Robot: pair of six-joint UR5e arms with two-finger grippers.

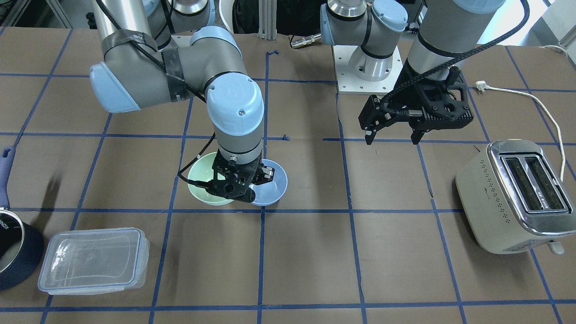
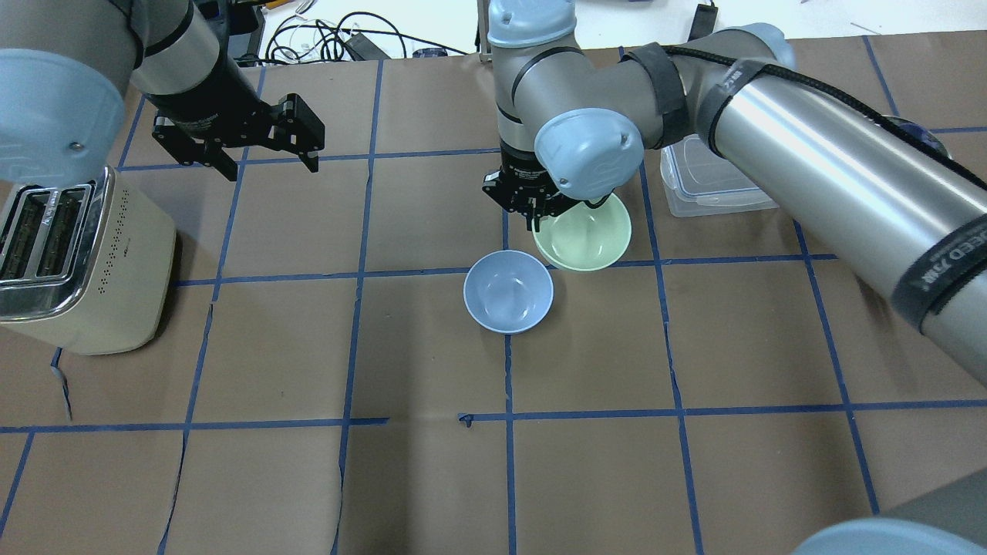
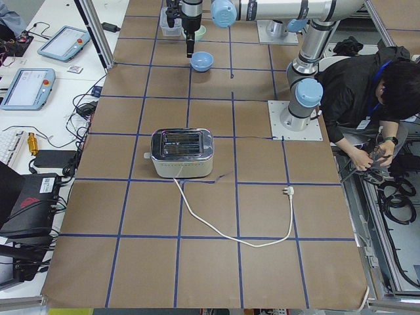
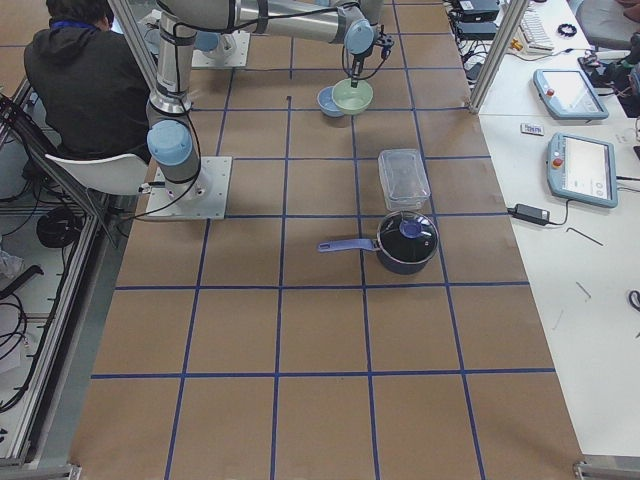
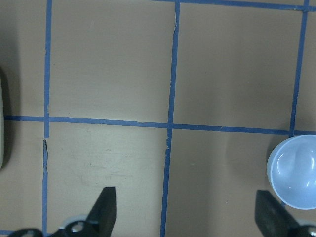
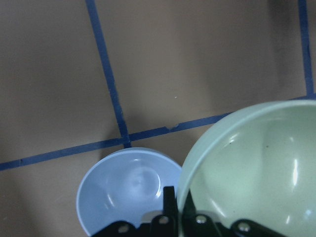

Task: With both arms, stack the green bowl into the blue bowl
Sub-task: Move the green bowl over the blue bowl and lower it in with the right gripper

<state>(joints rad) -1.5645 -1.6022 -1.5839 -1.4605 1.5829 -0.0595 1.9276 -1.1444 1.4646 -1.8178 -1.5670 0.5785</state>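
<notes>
The green bowl (image 2: 586,237) is held in the air, well above the blue bowl (image 2: 508,290) near the table's middle. My right gripper (image 2: 540,218) is shut on the green bowl's rim on the side nearest the blue bowl. In the right wrist view the green rim (image 6: 247,163) sits between the fingers and overlaps the blue bowl (image 6: 126,190). The green bowl is lifted. My left gripper (image 2: 271,168) is open and empty, hovering well away near the toaster. The blue bowl (image 5: 295,173) shows at the right edge of the left wrist view.
A toaster (image 2: 77,262) stands on the robot's left side, its cord (image 1: 540,103) trailing on the table. A clear plastic container (image 2: 709,181) lies beyond the green bowl. A dark pot (image 4: 405,240) is near it. A person (image 3: 367,85) sits by the robot's base.
</notes>
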